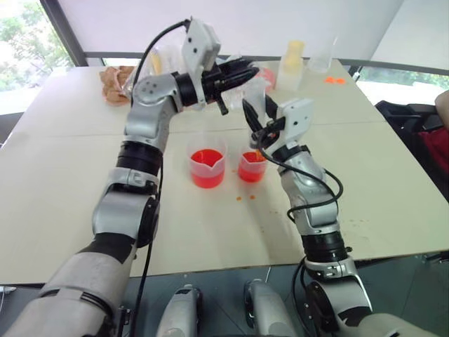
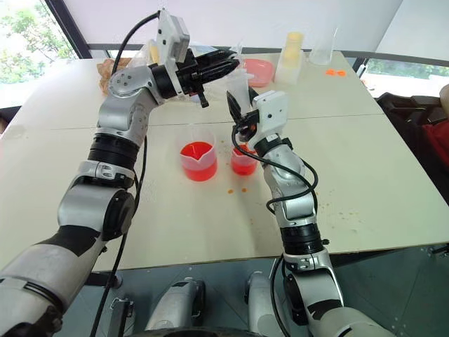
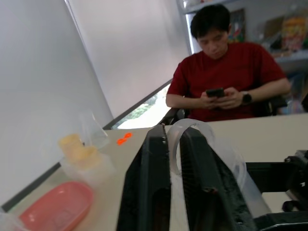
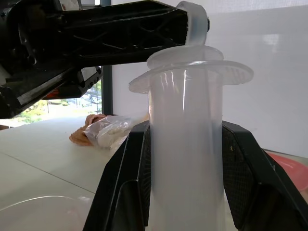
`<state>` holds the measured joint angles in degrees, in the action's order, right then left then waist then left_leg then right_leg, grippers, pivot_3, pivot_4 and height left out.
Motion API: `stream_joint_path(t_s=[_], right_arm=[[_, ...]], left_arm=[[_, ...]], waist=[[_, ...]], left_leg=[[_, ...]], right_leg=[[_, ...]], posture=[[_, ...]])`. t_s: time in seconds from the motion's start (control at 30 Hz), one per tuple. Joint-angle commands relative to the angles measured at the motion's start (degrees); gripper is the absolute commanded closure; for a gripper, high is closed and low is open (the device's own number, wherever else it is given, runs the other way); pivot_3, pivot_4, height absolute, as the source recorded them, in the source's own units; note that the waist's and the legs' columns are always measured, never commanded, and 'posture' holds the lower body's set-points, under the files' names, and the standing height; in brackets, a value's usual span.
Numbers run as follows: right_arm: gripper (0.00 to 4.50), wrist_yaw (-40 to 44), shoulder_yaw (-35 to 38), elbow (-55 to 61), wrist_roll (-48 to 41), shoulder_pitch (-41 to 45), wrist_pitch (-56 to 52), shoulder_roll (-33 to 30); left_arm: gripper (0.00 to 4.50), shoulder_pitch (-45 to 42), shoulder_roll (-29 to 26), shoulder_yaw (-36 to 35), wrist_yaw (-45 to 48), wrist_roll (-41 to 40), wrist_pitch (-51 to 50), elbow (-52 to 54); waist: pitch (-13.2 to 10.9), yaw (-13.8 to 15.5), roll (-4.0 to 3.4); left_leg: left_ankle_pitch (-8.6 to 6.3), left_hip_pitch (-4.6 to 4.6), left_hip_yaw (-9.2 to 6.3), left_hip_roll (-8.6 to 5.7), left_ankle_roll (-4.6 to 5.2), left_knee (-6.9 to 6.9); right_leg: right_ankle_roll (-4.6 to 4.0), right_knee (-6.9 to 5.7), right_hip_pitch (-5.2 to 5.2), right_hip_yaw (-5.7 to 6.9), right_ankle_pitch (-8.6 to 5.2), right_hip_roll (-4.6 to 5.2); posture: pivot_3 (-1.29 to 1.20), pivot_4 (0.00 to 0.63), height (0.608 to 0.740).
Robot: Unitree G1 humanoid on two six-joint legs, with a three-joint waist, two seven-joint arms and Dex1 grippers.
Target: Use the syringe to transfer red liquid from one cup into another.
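Observation:
The syringe [image 1: 255,95] stands upright over the table, its orange tip just above the smaller cup [image 1: 251,167]. My right gripper [image 1: 258,112] is shut on the clear barrel [image 4: 185,144], one black finger on each side. My left gripper [image 1: 244,73] reaches in from the left and is shut on the plunger's ring [image 3: 192,130] at the top. The larger spouted beaker [image 1: 207,168] stands just left of the smaller cup. Red liquid [image 1: 206,160] fills the lower part of both.
A pink dish [image 2: 256,70], a container with yellow contents [image 1: 292,63], a clear cup [image 1: 321,60] and orange bits [image 1: 334,80] sit at the table's far side. A brown cloth [image 1: 116,84] lies far left, beside a clear plastic bag. Orange droplets [image 1: 245,198] dot the table. A person [image 3: 226,72] sits beyond the table's right side, holding a phone.

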<state>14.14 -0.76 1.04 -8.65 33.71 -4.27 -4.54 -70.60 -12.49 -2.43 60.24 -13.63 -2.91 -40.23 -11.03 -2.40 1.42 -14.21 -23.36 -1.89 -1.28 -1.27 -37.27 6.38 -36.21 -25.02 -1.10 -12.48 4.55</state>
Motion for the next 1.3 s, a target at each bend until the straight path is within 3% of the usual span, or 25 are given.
stream_joint_path(t_s=[0.03, 0.17, 0.37, 0.6, 0.8, 0.93, 1.13, 1.3], right_arm=[[3.1, -0.27, 0.75, 6.51, -1.29, 5.22, 2.77, 0.55], [3.1, 0.17, 0.42, 6.46, -0.89, 4.92, 2.77, 0.41], [3.1, 0.14, 1.34, 7.43, -3.01, 5.05, 0.28, 0.81], [3.1, -1.14, 10.13, 11.98, -15.56, 9.46, -15.0, -3.69], [3.1, -1.14, 18.48, 11.19, -27.04, 12.93, -38.0, -17.23], [3.1, 1.71, 16.8, 8.98, -29.11, 9.52, -56.7, -29.34], [3.1, 3.09, 18.67, 4.06, -32.19, 6.48, -71.39, -31.42], [3.1, 2.98, 16.4, 0.22, -29.56, 4.94, -72.42, -29.94]], left_arm=[[2.46, -0.01, 0.24, 1.85, 2.4, -0.13, -2.34, -0.79], [0.64, -0.59, -1.31, 0.37, 0.59, -0.54, -2.21, -1.34], [0.64, -0.38, -5.5, -7.43, -1.68, -9.59, -12.98, 3.66], [0.64, 14.3, -12.93, -8.82, -5.8, -17.33, -30.3, 31.08], [0.64, 34.86, -21.5, -6.63, -8.44, -20.24, -39.21, 59.54], [0.64, 48.36, -24.32, -8.52, -12.63, -23.62, -43.44, 73.07], [0.64, 61.3, -23.21, -4.67, -17.14, -22.35, -41.97, 81.37], [0.64, 65.89, -23.35, -4.18, -18.01, -21.82, -40.74, 79.42]], waist=[[0.0, 0.03, 0.0], [0.01, -0.14, -0.01], [0.0, -0.18, -0.02], [0.0, -0.34, -0.05], [0.0, 0.4, -0.05], [0.01, 1.14, -0.06], [0.05, 1.29, -0.16], [0.04, 1.51, -0.15]], left_leg=[[0.0, 0.0, 0.01, -0.01, 0.0, 0.0], [0.0, 0.02, -0.02, 0.01, 0.0, 0.0], [0.0, 0.03, 0.01, 0.0, 0.0, 0.0], [0.01, 0.03, -0.12, 0.13, -0.01, 0.05], [0.0, 0.01, -0.1, 0.17, -0.01, 0.04], [-0.01, 0.02, -0.06, 0.18, 0.01, 0.09], [-0.01, 0.25, 0.2, 0.14, 0.02, 0.05], [-0.03, 0.38, 0.18, 0.12, 0.05, -0.01]], right_leg=[[0.0, 0.0, 0.0, 0.0, 0.0, 0.01], [0.0, 0.0, 0.01, 0.01, 0.0, -0.01], [0.0, -0.03, 0.01, -0.02, 0.0, 0.0], [-0.01, -0.17, -0.15, -0.16, 0.0, 0.04], [-0.01, -0.05, -0.08, -0.21, 0.01, 0.17], [-0.03, 0.05, -0.05, -0.23, 0.0, 0.19], [-0.14, 0.12, 0.23, -0.24, -0.06, 0.02], [-0.25, 0.17, 0.42, -0.2, -0.12, 0.01]], posture=[[0.0, 0.15, 0.74], [0.0, 0.15, 0.74], [0.0, 0.15, 0.74], [0.0, 0.15, 0.74], [0.0, 0.15, 0.74], [0.0, 0.15, 0.74], [0.0, 0.15, 0.74], [0.0, 0.15, 0.74]])
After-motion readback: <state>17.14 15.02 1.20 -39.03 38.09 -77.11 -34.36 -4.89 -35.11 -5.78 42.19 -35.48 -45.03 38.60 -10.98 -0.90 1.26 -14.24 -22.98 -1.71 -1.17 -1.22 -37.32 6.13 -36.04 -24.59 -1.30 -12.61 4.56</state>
